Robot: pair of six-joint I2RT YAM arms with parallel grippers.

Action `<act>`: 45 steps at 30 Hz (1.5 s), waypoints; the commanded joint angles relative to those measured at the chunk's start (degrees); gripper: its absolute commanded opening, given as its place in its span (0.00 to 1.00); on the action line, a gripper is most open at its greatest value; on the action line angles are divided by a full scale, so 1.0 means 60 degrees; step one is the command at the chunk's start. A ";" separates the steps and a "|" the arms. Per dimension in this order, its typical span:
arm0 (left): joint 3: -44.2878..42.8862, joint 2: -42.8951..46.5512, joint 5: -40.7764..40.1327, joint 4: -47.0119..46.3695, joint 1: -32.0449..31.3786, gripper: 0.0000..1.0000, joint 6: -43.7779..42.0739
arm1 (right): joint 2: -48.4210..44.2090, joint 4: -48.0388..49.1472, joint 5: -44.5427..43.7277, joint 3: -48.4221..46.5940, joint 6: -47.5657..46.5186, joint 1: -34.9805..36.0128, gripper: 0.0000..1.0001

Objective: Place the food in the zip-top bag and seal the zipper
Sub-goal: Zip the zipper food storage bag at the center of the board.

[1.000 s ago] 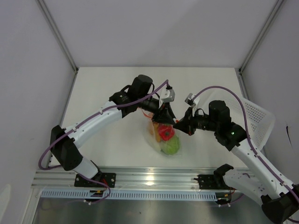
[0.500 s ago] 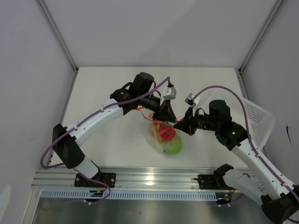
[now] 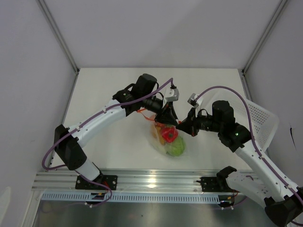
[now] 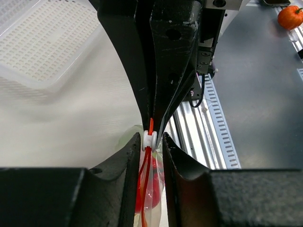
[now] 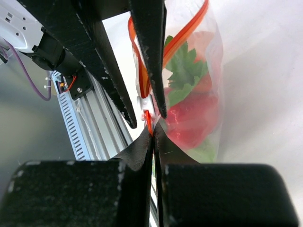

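Observation:
The zip-top bag (image 3: 164, 142) hangs low over the table between my two grippers, its clear film crinkled. Inside are food pieces: a red pepper (image 3: 166, 135) (image 5: 194, 118) and a green round fruit (image 3: 174, 148). The zipper (image 4: 151, 124) (image 5: 189, 28) is a red-orange strip carrying a white slider (image 4: 149, 138) (image 5: 145, 101). My left gripper (image 3: 169, 120) (image 4: 152, 140) stands astride the slider, jaws narrowly apart with a slight gap beside it. My right gripper (image 3: 181, 126) (image 5: 153, 135) is shut on the zipper's end just past the slider. Other food shows too.
A white perforated basket (image 3: 260, 120) (image 4: 47, 42) leans at the table's right edge. An aluminium rail (image 3: 151, 179) (image 4: 208, 137) runs along the near edge. A small orange toy (image 4: 289, 16) lies on the grey surface beyond the rail. White walls enclose the table.
My left gripper has closed its jaws slightly. The right arm and the bag have barely moved.

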State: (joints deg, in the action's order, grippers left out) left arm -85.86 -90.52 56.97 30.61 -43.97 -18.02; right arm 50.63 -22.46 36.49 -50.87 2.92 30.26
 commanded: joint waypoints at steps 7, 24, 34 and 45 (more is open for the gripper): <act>-0.0381 -0.0075 -0.0221 0.0229 0.0047 0.00 -0.0102 | -0.0016 0.0169 0.0043 -0.0603 -0.0266 -0.0048 0.00; -0.0308 0.0482 -0.0369 -0.0004 0.0091 0.00 0.0352 | 0.0336 0.0153 -0.0105 -0.0311 -0.0223 0.0025 0.56; -0.0221 0.0585 -0.0325 0.0054 0.0091 0.01 0.0294 | 0.0702 0.1676 -0.0207 0.0495 0.0479 0.0010 0.00; 0.0907 0.0833 -0.1042 -0.0193 0.0398 0.01 0.0484 | -0.0615 0.2190 -0.1466 0.0934 0.1387 -0.0195 0.00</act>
State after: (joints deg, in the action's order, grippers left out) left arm -82.81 -88.71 52.49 30.17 -42.87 -16.27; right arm 50.52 -14.26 31.68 -45.63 8.34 30.20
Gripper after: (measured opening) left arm 0.039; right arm 0.003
